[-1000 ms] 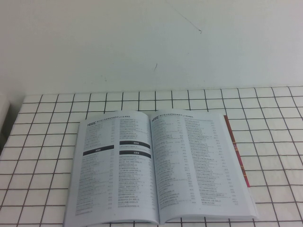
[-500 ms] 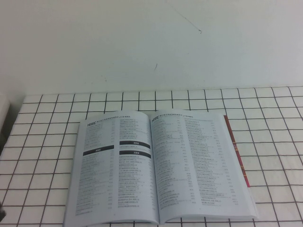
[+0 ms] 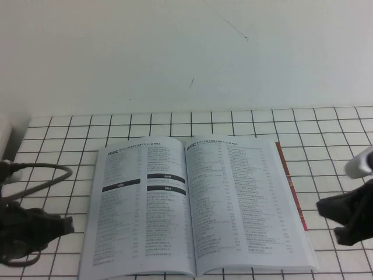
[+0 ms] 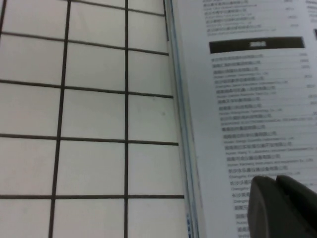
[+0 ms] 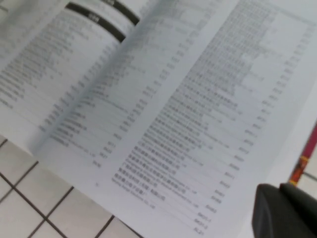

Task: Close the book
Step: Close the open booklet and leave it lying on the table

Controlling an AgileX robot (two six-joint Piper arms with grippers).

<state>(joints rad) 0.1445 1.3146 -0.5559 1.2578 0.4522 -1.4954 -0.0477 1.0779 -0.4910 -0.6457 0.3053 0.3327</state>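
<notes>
An open book (image 3: pixel 192 204) lies flat on the white gridded table (image 3: pixel 52 146), its printed pages facing up and a red cover edge (image 3: pixel 291 186) showing along its right side. My left gripper (image 3: pixel 65 225) hovers just off the book's left edge, near the front, fingers together and empty. The left wrist view shows it (image 4: pixel 277 186) over the left page (image 4: pixel 247 99). My right gripper (image 3: pixel 326 213) sits just off the book's right edge, shut and empty. In the right wrist view it (image 5: pixel 280 191) hangs by the right page (image 5: pixel 173 99) and the red cover strip (image 5: pixel 307 153).
A plain white wall (image 3: pixel 186 52) rises behind the table. A grey cable (image 3: pixel 52 175) loops from my left arm over the tiles left of the book. A pale object (image 3: pixel 3 137) shows at the far left edge.
Both arms have come into the high view: the left gripper from the lower left, the right gripper from the right. The book has not moved.
</notes>
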